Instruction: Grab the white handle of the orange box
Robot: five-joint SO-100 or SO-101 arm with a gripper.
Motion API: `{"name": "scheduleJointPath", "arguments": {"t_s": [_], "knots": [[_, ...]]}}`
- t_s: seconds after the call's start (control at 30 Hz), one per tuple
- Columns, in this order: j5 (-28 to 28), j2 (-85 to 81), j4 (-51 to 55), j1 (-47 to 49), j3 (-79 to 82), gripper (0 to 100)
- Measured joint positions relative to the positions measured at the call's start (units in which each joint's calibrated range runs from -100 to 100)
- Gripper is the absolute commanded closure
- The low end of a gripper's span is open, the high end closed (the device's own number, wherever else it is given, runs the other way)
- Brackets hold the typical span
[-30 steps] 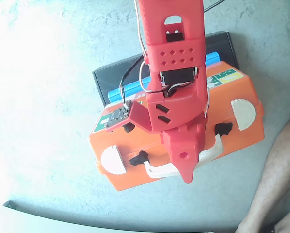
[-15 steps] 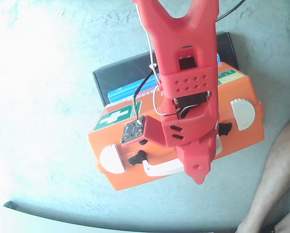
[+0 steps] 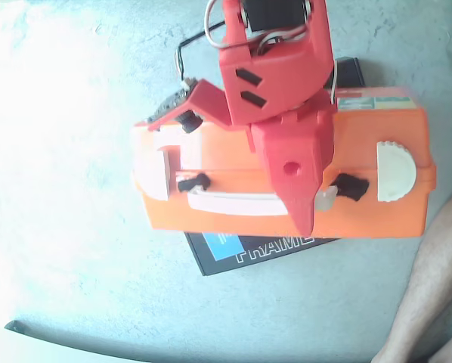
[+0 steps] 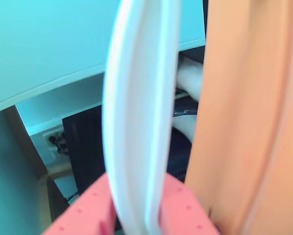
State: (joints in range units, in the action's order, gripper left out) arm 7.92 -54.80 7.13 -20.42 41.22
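the orange box (image 3: 377, 208) has swung up off the black box (image 3: 218, 253); my gripper (image 3: 305, 219) is clamped on the white handle (image 3: 233, 201), grab done.

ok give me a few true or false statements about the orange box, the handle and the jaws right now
1. The orange box hangs clear of the flat black box below it, in the fixed view. True.
2. The white handle runs between the red jaws in the wrist view. True.
3. The handle has snapped off the box. False: both black pivots still join it to the box in the fixed view.
4. The gripper is open and away from the box. False: it is shut on the handle.
5. A white half-round latch shows at the box's right end in the fixed view. True.
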Motion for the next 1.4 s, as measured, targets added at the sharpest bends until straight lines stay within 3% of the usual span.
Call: {"name": "scheduleJointPath", "arguments": {"t_s": [0.17,0.4,0.7,1.4], "knots": [[0.05,-17.58,2.29,0.6,15.84,98],[0.68,-44.49,23.94,1.81,29.79,98],[0.37,-45.2,38.79,1.81,31.95,98],[-2.61,-45.2,39.22,1.11,31.95,98]]}}
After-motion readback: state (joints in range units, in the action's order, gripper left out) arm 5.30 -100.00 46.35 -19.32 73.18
